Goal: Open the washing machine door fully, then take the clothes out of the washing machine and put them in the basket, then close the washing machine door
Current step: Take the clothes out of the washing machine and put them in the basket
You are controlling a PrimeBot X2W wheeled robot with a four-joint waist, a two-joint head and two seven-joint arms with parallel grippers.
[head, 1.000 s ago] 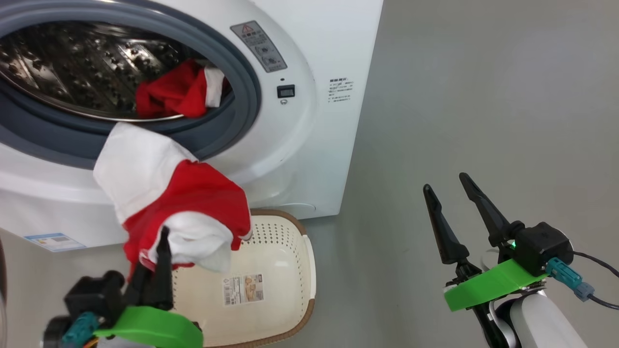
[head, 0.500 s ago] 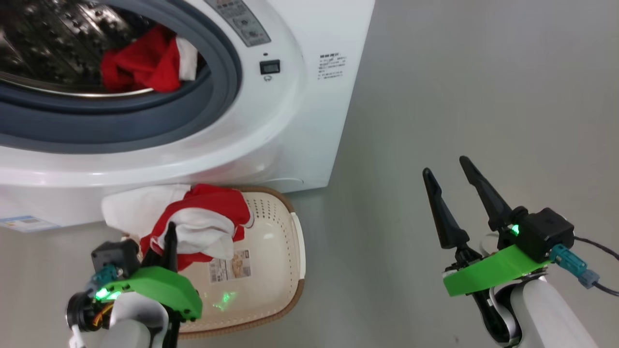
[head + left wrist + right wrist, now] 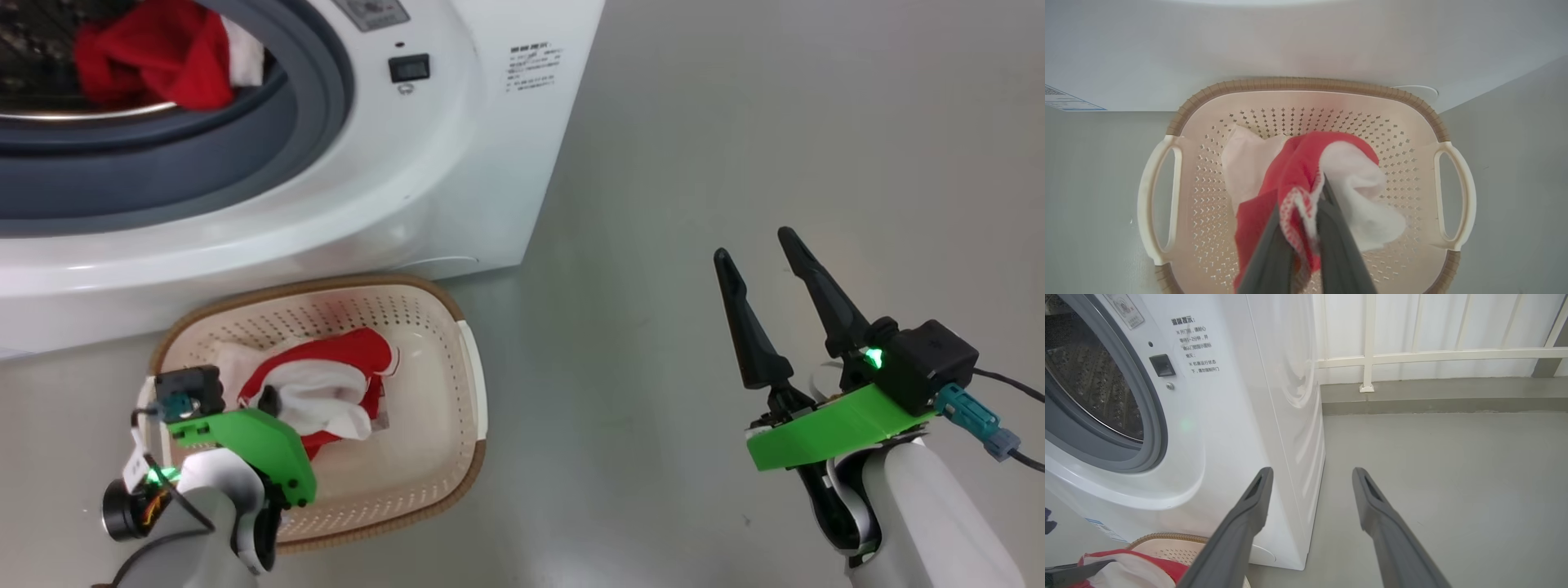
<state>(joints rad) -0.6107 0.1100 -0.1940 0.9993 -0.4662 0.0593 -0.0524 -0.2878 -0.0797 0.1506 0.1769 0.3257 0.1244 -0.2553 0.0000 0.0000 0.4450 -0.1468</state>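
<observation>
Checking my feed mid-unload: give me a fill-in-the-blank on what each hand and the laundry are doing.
The left hand is shut on a red-and-white garment over the ____.
The right hand is ____ and empty.
More red clothes lie in the ____ of the washing machine.
Missing: basket, open, drum.

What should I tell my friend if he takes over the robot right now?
Left gripper: jaws shut on a red-and-white garment, lowered inside the basket.
Right gripper: jaws open, holding nothing, above the floor.
Done: drum opening uncovered; one garment brought to the basket, not yet released.
Left: release it, fetch the other red garment from the washing machine drum, then close the door.
</observation>
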